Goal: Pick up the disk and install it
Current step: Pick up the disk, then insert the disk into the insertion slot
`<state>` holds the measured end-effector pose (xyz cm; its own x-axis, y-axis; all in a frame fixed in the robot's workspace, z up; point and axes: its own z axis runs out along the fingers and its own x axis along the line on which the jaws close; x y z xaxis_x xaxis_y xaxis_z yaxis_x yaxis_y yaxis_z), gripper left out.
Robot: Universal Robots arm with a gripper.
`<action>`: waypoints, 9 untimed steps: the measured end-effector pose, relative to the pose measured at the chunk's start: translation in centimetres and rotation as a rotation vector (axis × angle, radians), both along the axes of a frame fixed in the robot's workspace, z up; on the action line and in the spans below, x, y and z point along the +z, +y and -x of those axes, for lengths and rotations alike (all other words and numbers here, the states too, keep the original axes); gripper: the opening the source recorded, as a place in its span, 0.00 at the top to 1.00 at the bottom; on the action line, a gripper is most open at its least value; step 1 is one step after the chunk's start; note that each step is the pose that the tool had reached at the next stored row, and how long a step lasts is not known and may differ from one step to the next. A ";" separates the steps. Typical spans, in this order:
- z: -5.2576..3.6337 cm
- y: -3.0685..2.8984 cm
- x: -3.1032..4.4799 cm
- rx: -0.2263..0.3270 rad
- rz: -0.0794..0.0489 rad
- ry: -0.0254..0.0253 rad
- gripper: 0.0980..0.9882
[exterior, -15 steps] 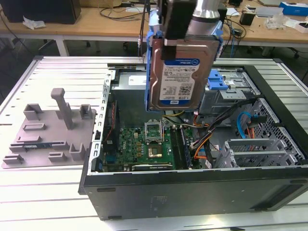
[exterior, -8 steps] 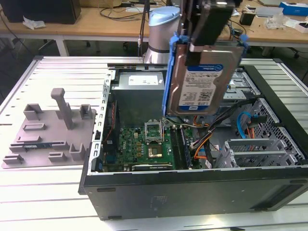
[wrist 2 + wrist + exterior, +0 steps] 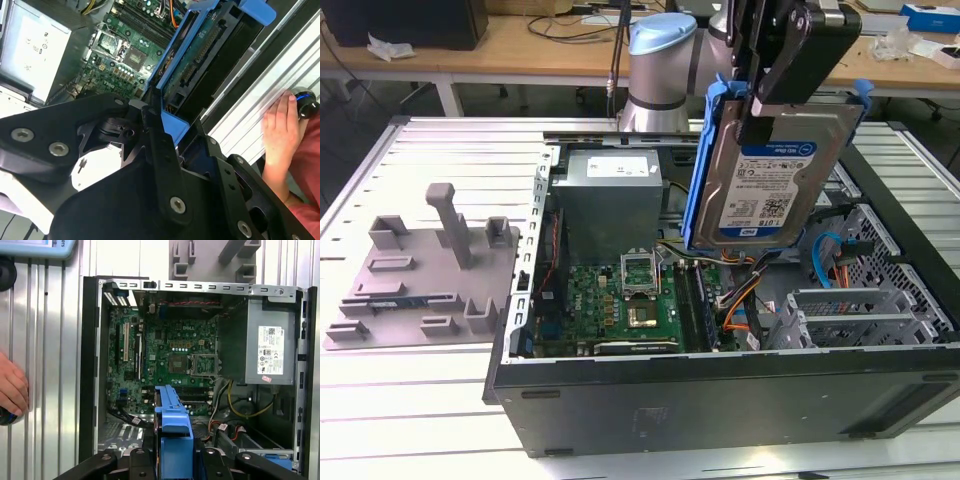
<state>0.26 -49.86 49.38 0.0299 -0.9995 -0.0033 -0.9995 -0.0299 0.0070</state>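
the gripper [image 3: 778, 92] clenches the disk [image 3: 772, 190] by its upper edge, white-and-blue label facing out. the disk hangs nearly upright, clear above the open computer case [image 3: 720, 390] and near the white-stickered power supply [image 3: 610, 200].

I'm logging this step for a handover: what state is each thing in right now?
disk: in the air, tilted on edge over the open case, in its blue carrier.
gripper: shut on the disk's upper end.
computer case: lying on its side, side panel off.
power supply: seated in a corner of the case.
hand: resting on the table beside the case.
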 end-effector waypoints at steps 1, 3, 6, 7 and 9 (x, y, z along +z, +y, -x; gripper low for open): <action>-0.02 0.00 0.00 0.000 0.000 0.0000 0.70; -0.03 0.00 0.00 0.000 0.000 0.0000 0.70; -0.05 0.00 0.00 0.000 0.000 0.0000 0.70; -0.05 0.00 0.00 0.000 0.000 0.0000 0.70; -0.05 0.00 0.00 0.000 0.000 0.0000 0.70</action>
